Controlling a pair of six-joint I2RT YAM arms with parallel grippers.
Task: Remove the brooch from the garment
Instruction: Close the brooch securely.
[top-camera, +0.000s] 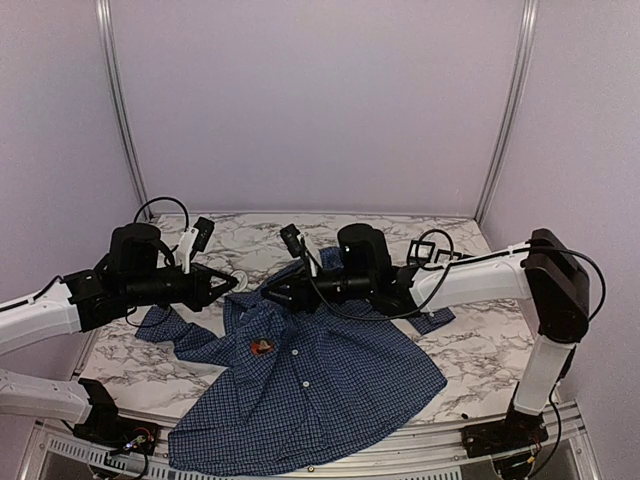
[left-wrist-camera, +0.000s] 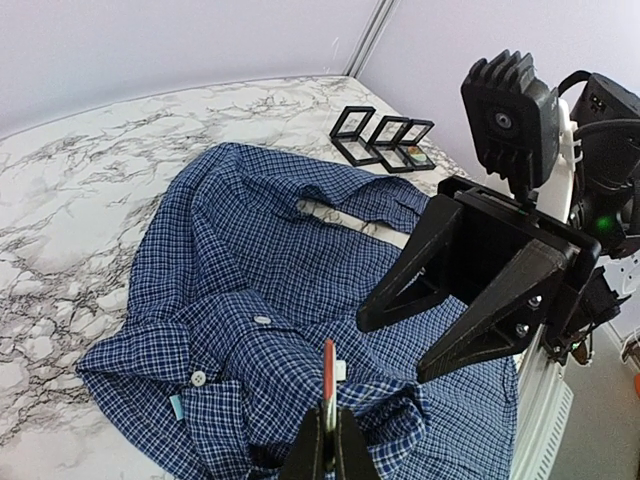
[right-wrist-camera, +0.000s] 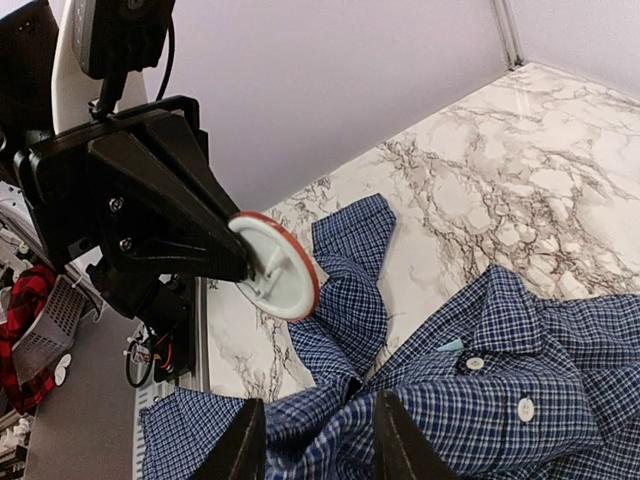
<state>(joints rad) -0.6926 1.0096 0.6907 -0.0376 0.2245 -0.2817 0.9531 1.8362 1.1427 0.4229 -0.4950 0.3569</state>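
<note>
Both arms (top-camera: 40, 318) (top-camera: 475, 272) were white with chunky black joints, black cables looping just behind the black, screw-dotted wedge claws (top-camera: 236, 283) (left-wrist-camera: 395, 350).

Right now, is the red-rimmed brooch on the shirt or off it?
Off. The left gripper is shut on the brooch and holds it in the air, clear of the shirt, as the right wrist view shows.
</note>
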